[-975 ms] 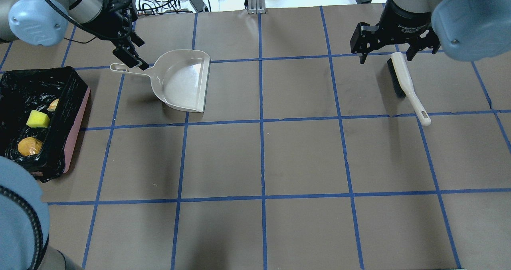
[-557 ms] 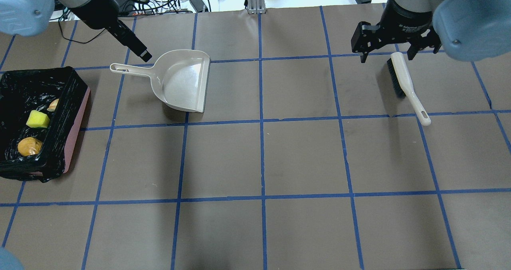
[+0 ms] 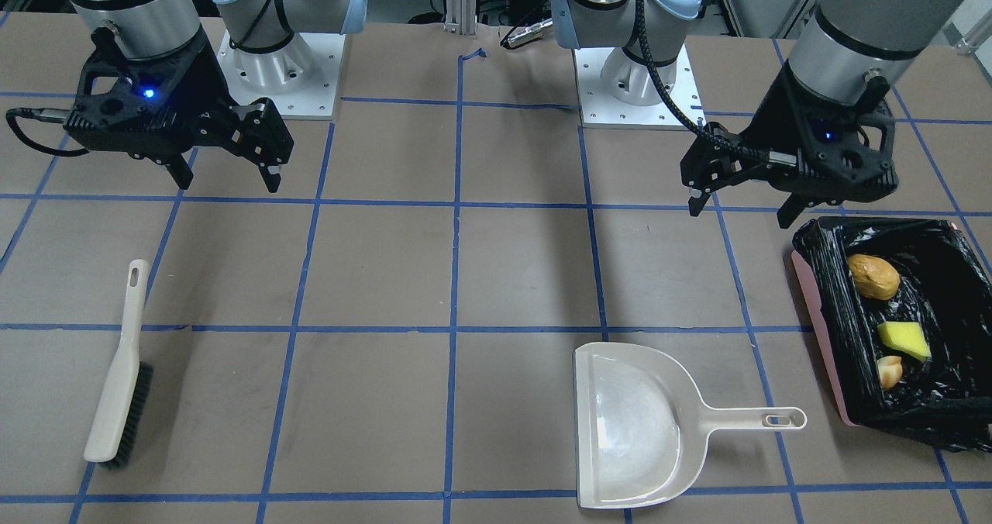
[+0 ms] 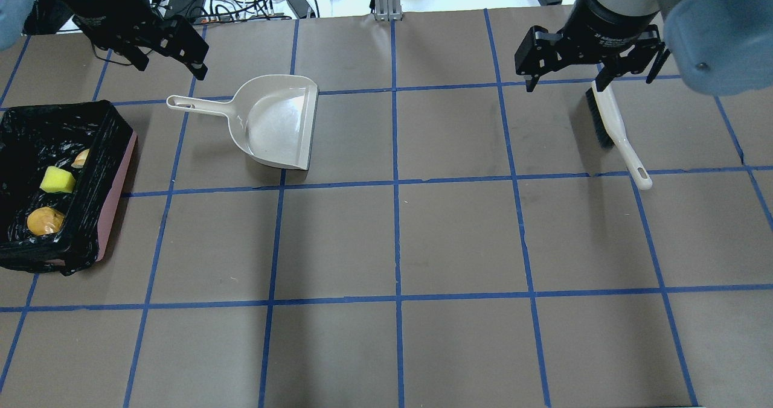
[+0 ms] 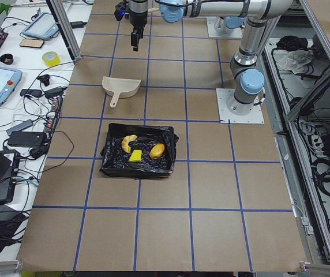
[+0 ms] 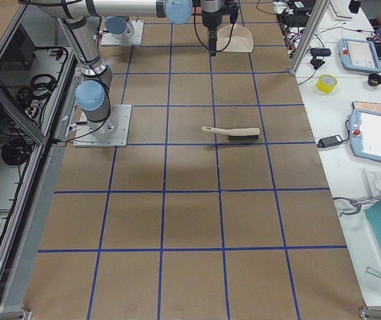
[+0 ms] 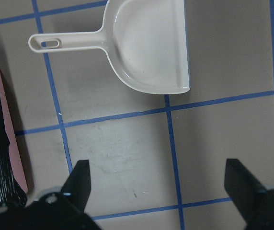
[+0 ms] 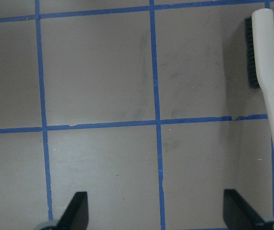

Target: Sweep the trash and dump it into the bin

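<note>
Inside the bin [image 3: 820, 338], at the table's left end, lies all the trash [image 3: 873, 276]: three pieces, judged light, firm and apt to roll. The dustpan [image 3: 635, 423] and brush [image 3: 116, 384] lie flat; their slim handles are the evident holds. The left gripper [image 3: 736, 210] and right gripper [image 3: 229, 181] hang spread, empty.

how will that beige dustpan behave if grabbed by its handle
The beige plastic dustpan looks thin and moulded, so probably stiff and light. Lying flat on its broad base, it should slide rather than tip. Held by its narrow handle, the scoop end may sag or pivot.
</note>
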You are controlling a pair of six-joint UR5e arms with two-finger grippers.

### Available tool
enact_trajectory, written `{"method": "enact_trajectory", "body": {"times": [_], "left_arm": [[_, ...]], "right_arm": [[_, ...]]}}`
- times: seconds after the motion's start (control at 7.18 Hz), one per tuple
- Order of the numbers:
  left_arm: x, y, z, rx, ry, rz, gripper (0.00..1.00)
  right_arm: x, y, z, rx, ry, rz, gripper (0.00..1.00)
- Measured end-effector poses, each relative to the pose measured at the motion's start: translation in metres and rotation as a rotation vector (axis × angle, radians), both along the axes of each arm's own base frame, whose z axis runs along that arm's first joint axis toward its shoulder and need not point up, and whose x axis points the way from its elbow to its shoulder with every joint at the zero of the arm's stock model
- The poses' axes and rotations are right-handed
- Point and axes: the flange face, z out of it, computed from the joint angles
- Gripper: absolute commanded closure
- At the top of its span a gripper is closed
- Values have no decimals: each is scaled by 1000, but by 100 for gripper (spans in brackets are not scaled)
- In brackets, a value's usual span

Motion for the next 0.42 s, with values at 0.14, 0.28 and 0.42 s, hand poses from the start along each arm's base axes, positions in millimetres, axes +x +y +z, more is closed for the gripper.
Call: {"method": "enact_trajectory", "body": {"times": [0.14, 0.28, 0.42], "left_arm": [[-8, 6, 4, -2, 7, 71, 0], [-13, 12, 4, 5, 9, 97, 0], [-16, 19, 1, 18, 11, 100, 0]], "right_arm": [[1, 1, 0, 2, -5, 0, 0], [1, 1, 0, 3, -7, 0, 0], [1, 1, -1, 4, -6, 0, 0]]}}
